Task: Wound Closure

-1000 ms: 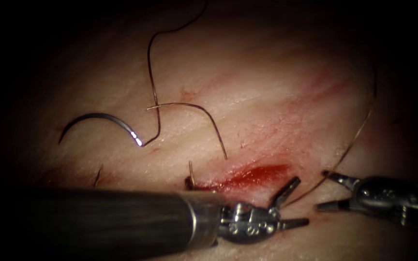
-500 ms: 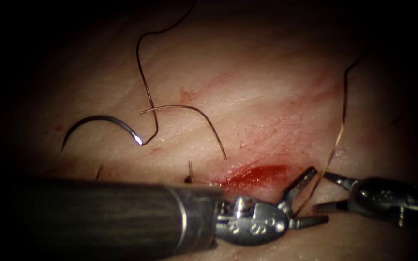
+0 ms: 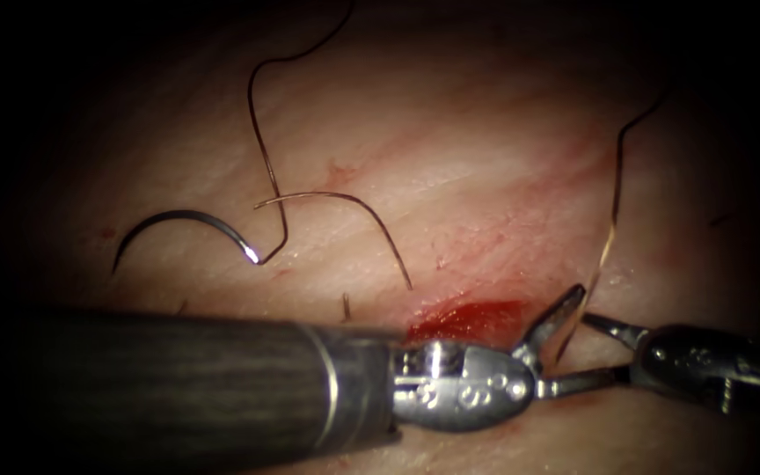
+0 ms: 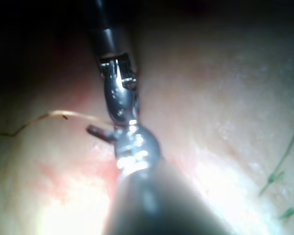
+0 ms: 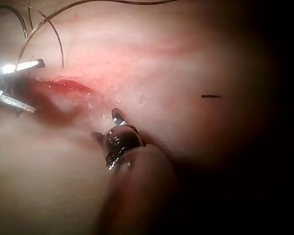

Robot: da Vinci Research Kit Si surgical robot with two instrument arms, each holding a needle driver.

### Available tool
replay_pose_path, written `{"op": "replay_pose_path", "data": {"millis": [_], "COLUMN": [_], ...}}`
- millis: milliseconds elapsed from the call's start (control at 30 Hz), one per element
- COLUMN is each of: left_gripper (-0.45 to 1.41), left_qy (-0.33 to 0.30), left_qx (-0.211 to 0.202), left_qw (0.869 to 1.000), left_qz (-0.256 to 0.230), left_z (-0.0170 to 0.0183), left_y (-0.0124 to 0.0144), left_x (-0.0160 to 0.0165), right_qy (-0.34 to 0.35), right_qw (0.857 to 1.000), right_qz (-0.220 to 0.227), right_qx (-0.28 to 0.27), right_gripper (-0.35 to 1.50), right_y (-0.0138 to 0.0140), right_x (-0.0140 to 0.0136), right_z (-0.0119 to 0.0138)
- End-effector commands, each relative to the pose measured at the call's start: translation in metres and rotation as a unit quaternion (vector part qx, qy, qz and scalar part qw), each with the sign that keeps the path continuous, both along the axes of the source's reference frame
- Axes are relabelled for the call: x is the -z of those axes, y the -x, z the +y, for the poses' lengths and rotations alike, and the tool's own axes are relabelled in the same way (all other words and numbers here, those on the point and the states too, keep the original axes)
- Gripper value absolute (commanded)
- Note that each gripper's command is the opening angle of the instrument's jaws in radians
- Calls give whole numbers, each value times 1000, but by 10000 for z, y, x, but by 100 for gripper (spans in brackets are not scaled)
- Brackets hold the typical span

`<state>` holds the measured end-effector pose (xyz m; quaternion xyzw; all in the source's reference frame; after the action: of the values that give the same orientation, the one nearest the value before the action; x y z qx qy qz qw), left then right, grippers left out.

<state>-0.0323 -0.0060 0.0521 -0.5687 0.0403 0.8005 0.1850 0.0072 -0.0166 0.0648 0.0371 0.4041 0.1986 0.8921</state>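
Note:
The curved needle [image 3: 178,218] lies free on the tissue [image 3: 485,176] left of the cut [image 3: 472,317], held by neither tool and not in the tissue. Thread [image 3: 261,149] runs up from its tail end. Another strand [image 3: 371,220] arcs from beside the cut. My left tool [image 3: 593,334] reaches across the cut's right end with open jaws. A thread strand [image 3: 610,233] comes down between them. My right tool [image 3: 589,350] faces it, open and holding nothing. Its lower jaw overlaps the left tool's. In the right wrist view my right tool [image 5: 105,123] stands open beside the cut [image 5: 68,87].
Red fluid [image 3: 459,321] pools in the cut, and faint red streaks [image 3: 529,202] run up and right from it. A short cut thread end [image 3: 346,306] sticks up near the cut's left end. The left tool's thick shaft [image 3: 178,387] crosses the lower tissue.
My left tool has slid right, its open jaws now around the right-hand strand and close against the right tool. That strand has swung from slanting to steeper. The right tool has stayed put.

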Motion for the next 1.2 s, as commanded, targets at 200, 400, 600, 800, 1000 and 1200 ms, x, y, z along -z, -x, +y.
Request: {"op": "replay_pose_path", "data": {"millis": [200, 400, 600, 800, 1000, 1200], "left_gripper": [67, 66, 64, 64, 62, 69], "left_qy": [-72, -140, -156, -163, -234, -346], "left_qx": [-19, -32, -36, -45, -77, -102], "left_qw": [996, 987, 983, 982, 964, 923], "left_qz": [-47, -71, -84, -85, -94, -134], "left_z": [9, 28, 60, 69, 49, 11], "left_y": [5, -7, -17, -22, -20, 3], "left_x": [9, 30, 50, 56, 52, 54], "right_qy": [-1, 0, 0, 0, 0, 0], "right_qw": [1000, 1000, 1000, 1000, 1000, 1000], "right_qz": [1, 1, 1, 1, 0, 0], "right_qx": [0, 0, -1, -1, -1, -2], "right_gripper": [143, 143, 143, 143, 143, 143], "right_y": [-9, -11, -12, -12, -13, -15], "right_x": [-7, -8, -8, -8, -7, -9], "right_z": [-7, -8, -8, -9, -10, -10]}}
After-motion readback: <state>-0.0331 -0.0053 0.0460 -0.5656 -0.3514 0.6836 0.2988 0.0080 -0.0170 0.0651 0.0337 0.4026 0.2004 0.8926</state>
